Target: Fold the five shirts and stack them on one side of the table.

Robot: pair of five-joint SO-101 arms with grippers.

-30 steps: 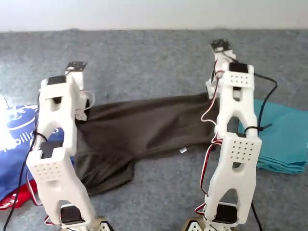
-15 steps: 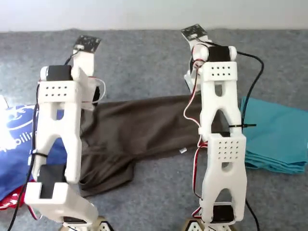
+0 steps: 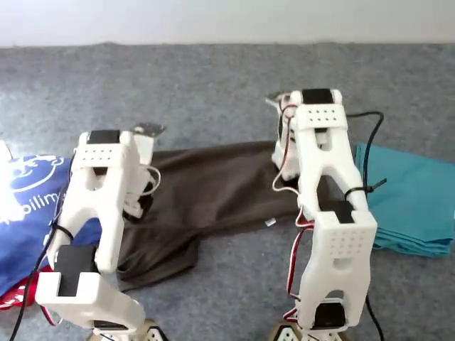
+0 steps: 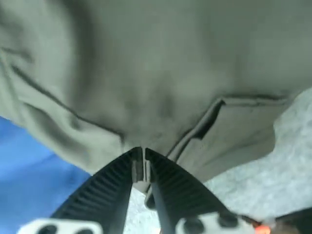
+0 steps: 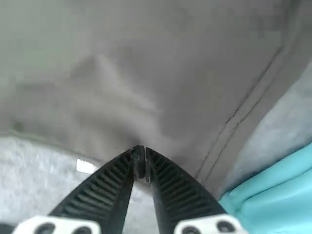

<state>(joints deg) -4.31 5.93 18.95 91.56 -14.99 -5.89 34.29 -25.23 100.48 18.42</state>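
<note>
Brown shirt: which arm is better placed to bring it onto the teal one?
Right, probably: the right fingers are over the brown shirt beside the teal shirt; the left fingers are over its end by the blue shirt.

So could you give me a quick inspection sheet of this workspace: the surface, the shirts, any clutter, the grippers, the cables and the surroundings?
Surface: table covered in flat grey felt-like material.
Job's things: four shirts seen. The brown shirt lies folded in half lengthwise in the middle, the teal shirt lies folded at the right, and the blue shirt at the left lies over a red shirt.
Clutter: nothing seen.
Grippers: left gripper and right gripper each have their fingers closed and empty over the brown shirt.
Cables: a black cable and red and white wires run along the arms.
Surroundings: white wall behind the table.
</note>
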